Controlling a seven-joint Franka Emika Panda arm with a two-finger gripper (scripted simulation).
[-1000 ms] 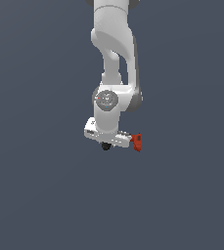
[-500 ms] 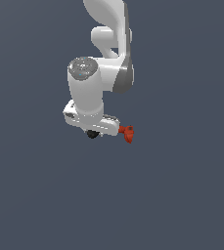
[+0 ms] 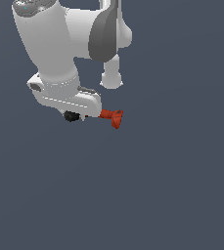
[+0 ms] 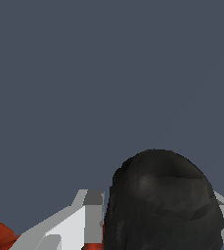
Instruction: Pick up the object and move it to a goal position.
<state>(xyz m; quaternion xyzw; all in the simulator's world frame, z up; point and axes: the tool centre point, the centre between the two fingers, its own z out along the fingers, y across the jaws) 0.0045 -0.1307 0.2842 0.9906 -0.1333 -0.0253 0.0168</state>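
Exterior view: drill [image 3: 112, 117] in tool [image 3: 84, 116].

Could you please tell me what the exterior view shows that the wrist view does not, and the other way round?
Only the exterior view shows the white arm; the drill's blocky red handle end juts out toward that view's right. Only the wrist view shows the drill's black nose close up, with the tool's grey fingers on either side of it. Both show the red drill held in the tool against a plain dark background.
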